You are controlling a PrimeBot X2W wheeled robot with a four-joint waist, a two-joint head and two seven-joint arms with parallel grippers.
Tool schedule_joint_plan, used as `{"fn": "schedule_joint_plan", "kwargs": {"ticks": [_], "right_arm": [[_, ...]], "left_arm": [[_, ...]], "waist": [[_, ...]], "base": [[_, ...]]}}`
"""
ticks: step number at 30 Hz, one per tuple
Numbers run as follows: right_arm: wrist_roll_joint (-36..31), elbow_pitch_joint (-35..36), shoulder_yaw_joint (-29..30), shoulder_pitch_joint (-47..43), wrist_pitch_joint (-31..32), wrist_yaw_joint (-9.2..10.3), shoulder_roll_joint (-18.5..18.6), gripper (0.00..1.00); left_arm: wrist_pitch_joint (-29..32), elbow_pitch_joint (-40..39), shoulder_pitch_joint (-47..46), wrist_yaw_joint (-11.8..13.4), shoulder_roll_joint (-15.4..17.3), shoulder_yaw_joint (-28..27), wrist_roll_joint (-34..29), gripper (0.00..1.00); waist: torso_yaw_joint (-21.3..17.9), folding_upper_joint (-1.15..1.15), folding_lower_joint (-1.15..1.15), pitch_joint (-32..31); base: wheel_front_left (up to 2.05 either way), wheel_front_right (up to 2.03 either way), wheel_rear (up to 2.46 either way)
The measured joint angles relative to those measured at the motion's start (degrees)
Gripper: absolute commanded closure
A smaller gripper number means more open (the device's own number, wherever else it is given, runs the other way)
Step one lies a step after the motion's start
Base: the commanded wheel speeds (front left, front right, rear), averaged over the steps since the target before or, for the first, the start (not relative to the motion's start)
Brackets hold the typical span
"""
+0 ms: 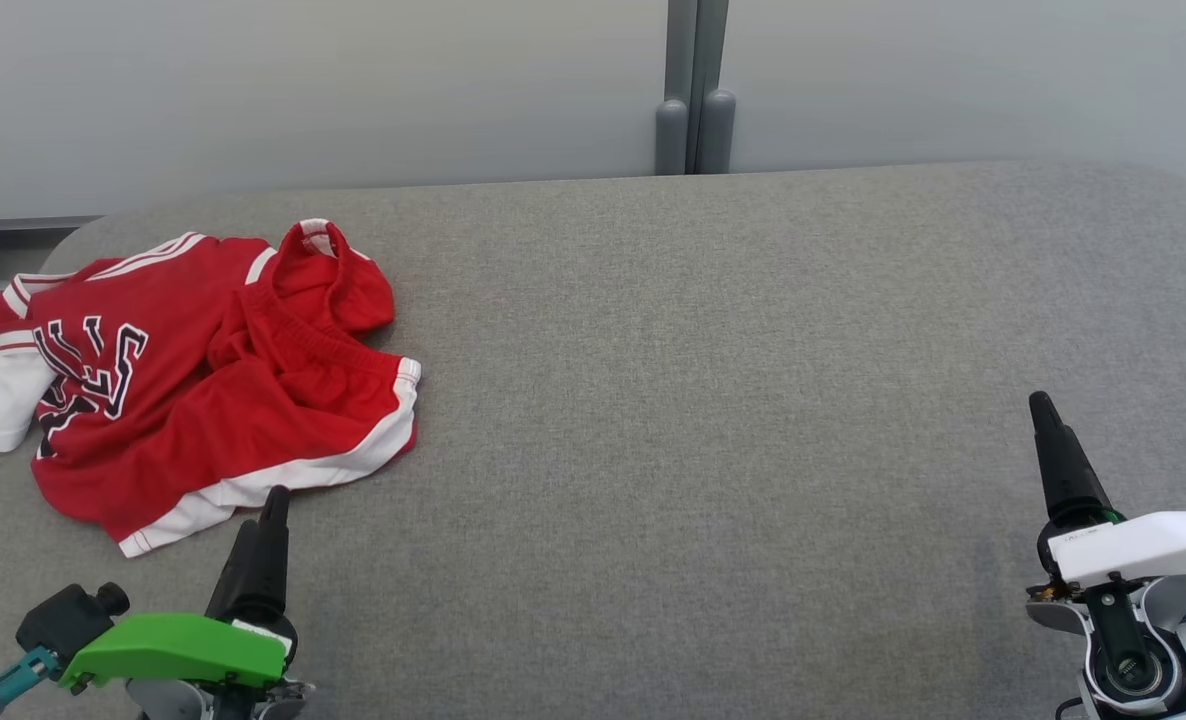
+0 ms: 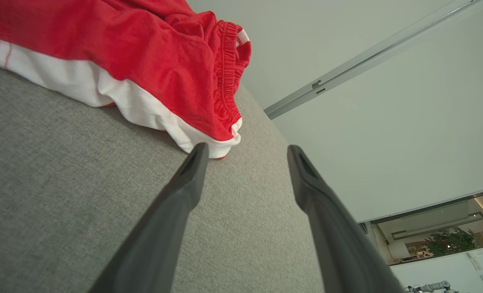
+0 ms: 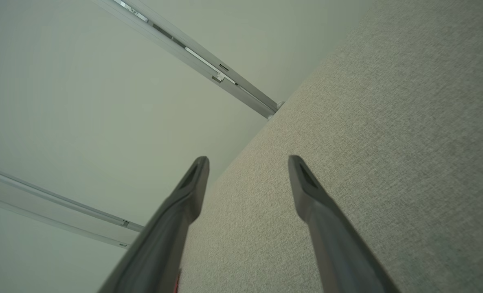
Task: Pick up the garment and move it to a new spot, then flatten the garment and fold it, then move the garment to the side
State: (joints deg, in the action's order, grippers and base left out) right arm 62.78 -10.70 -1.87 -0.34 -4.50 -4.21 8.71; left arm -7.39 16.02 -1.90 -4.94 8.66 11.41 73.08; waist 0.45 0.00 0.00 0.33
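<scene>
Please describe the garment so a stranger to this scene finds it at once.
Look at the left end of the grey table. A crumpled garment lies there, just ahead of the left gripper. Its bright red with white trim sets it apart.

Office-like test room. Grey fabric-covered table [image 1: 713, 400]. Pale partition panels [image 1: 303, 90] with grey joint posts [image 1: 693, 130] stand beyond the left gripper [image 2: 247, 148]. Farther off, a potted plant [image 2: 449, 242] in a lit room.

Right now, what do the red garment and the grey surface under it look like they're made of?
Red garment: likely thin synthetic jersey knit, matte; it crumples softly, and the gathered waistband looks elasticated. Grey surface: woven upholstery-type cloth, matte; a fine flecked weave shows close up. Exact fibres cannot be told.
</scene>
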Motion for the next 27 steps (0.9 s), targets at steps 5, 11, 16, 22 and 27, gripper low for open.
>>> {"fn": "schedule_joint_plan", "kwargs": {"ticks": [5, 11, 16, 22, 27], "right_arm": [[-5.2, 0.8, -1.1, -0.2, -0.6, 0.81, 0.2, 0.00], [-11.2, 1.6, -2.3, -0.2, -1.7, 1.45, 0.4, 0.00], [-15.8, 2.1, -2.9, -0.5, -2.5, 1.90, 0.7, 0.00], [-21.4, 2.6, -3.9, -1.5, -3.2, 2.81, 0.9, 0.00], [-25.7, 3.0, -4.4, -1.5, -4.1, 3.33, 1.3, 0.00]], "left_arm": [[-0.7, -0.3, -0.5, 1.0, 0.1, 0.5, -6.0, 0.00], [-1.2, -0.7, -0.5, 1.9, 0.1, 1.4, -12.6, 0.00], [-1.8, -1.0, -0.5, 2.7, -0.1, 1.6, -17.7, 0.00], [-2.3, -1.5, -0.5, 3.3, -0.2, 1.7, -23.6, 0.00], [-3.0, -1.7, -0.5, 3.4, -0.5, 1.7, -28.3, 0.00]], "waist": [[0.1, 0.00, 0.00, 0.0], [0.3, 0.00, 0.00, -0.1], [0.5, 0.00, 0.00, -0.2], [0.6, 0.00, 0.00, -0.3], [0.7, 0.00, 0.00, -0.3]], "base": [[0.00, 0.00, 0.00], [0.00, 0.00, 0.00], [0.00, 0.00, 0.00], [0.00, 0.00, 0.00], [0.00, 0.00, 0.00]]}}
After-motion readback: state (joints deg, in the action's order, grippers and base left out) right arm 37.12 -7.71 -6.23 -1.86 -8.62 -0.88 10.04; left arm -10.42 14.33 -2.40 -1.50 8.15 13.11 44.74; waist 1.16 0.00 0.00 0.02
